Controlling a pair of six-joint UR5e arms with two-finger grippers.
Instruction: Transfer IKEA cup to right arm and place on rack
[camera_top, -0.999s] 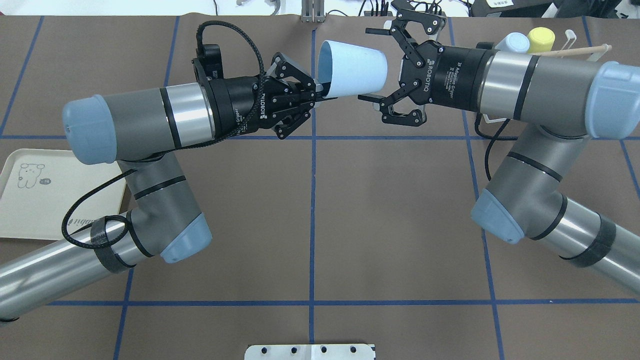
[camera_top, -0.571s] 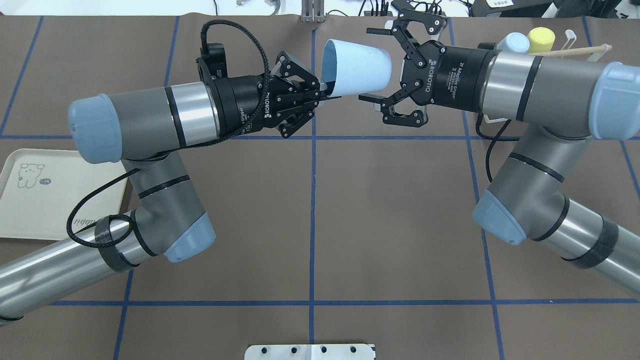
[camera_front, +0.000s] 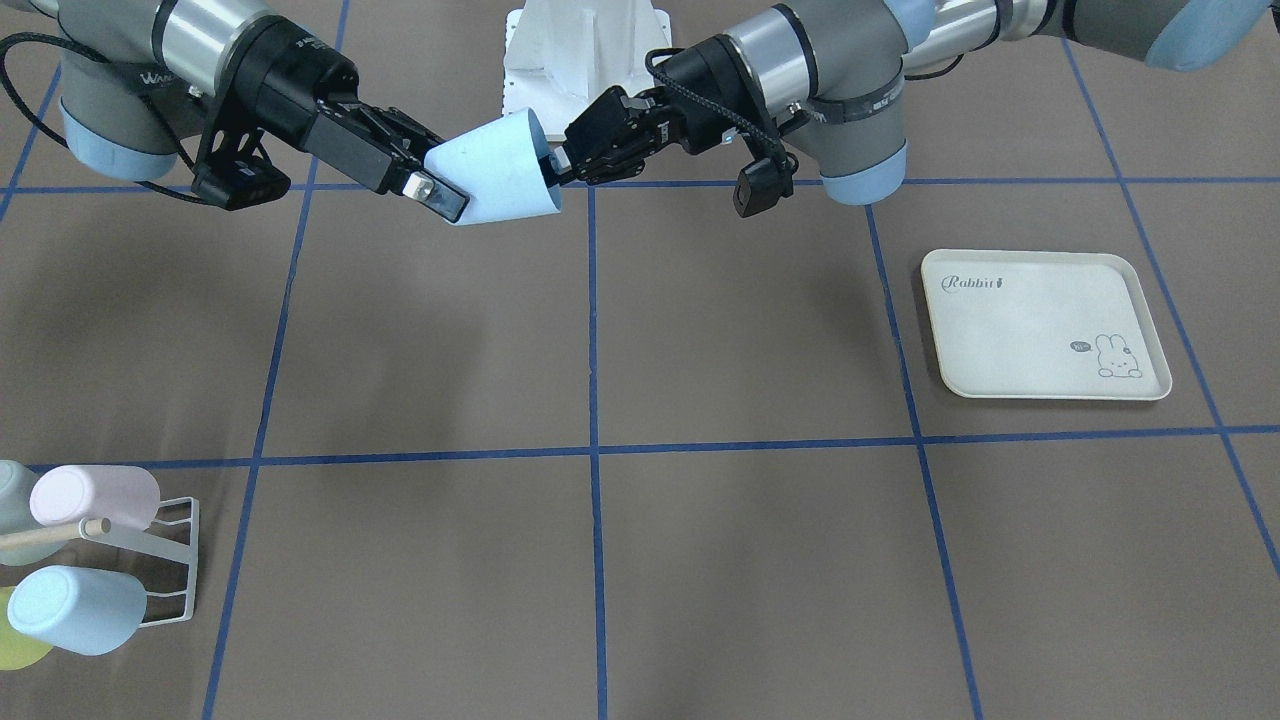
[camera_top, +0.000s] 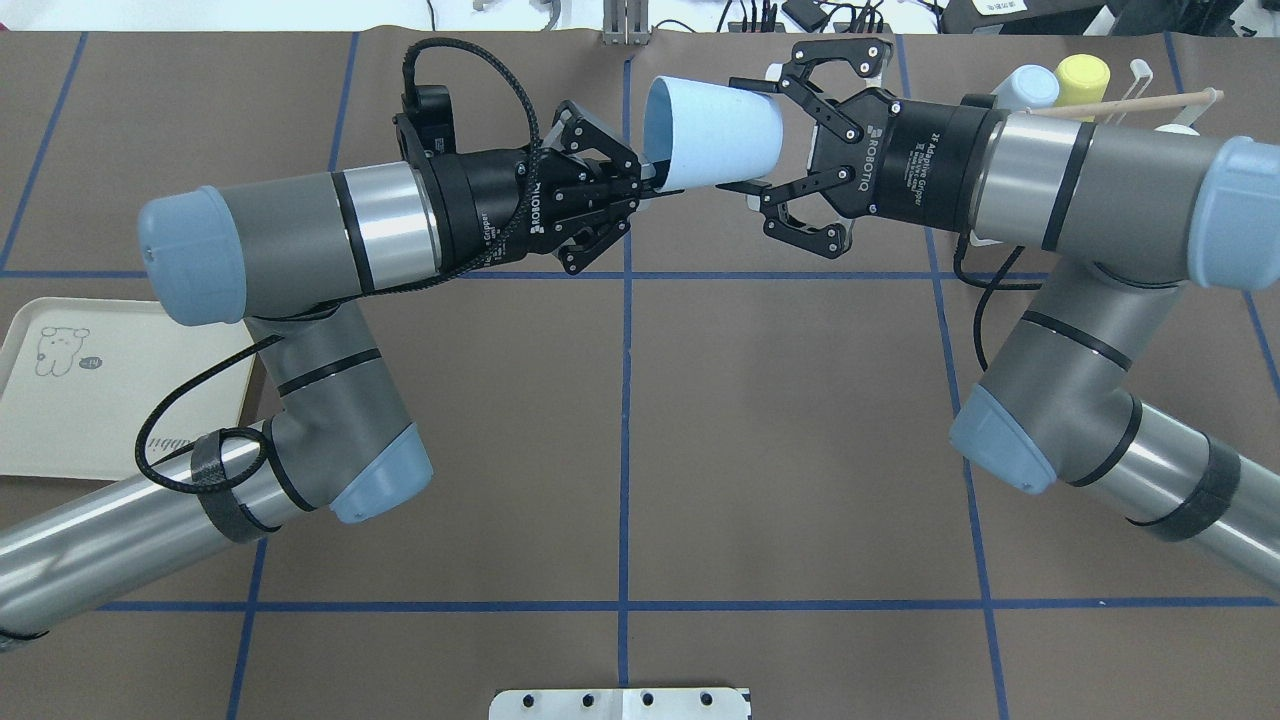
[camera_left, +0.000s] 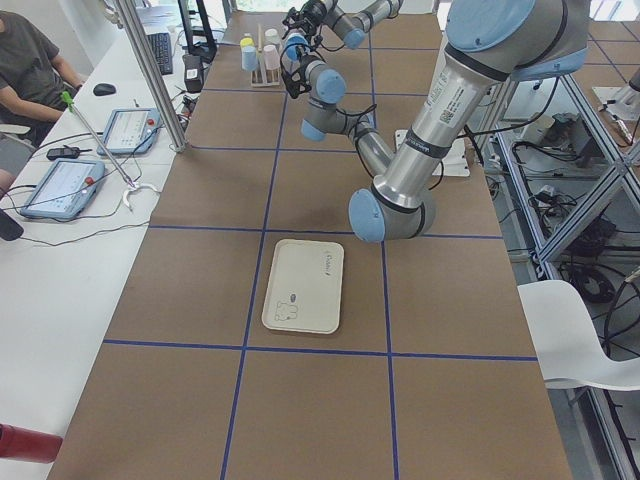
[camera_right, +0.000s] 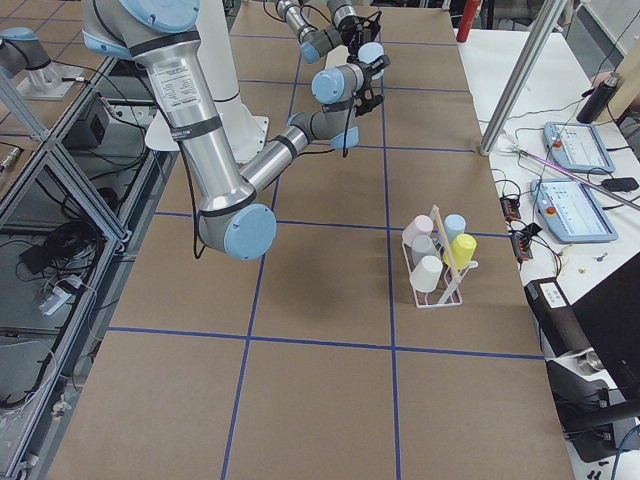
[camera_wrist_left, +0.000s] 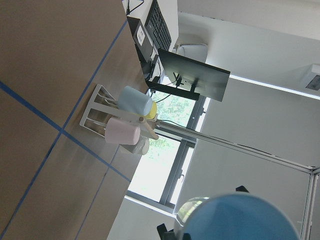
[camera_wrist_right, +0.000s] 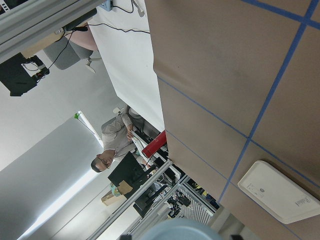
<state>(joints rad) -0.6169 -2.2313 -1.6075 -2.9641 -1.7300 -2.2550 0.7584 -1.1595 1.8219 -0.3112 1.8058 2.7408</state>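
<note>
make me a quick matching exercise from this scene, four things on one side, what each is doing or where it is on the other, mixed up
Things
1. blue cup
2. left gripper
3. right gripper
4. rack

States
A. carries other cups
B. shut on the cup's rim
C. in the air over the table
D. fingers on either side of the cup's base

Pairs: 1-C, 2-B, 3-D, 4-A
</note>
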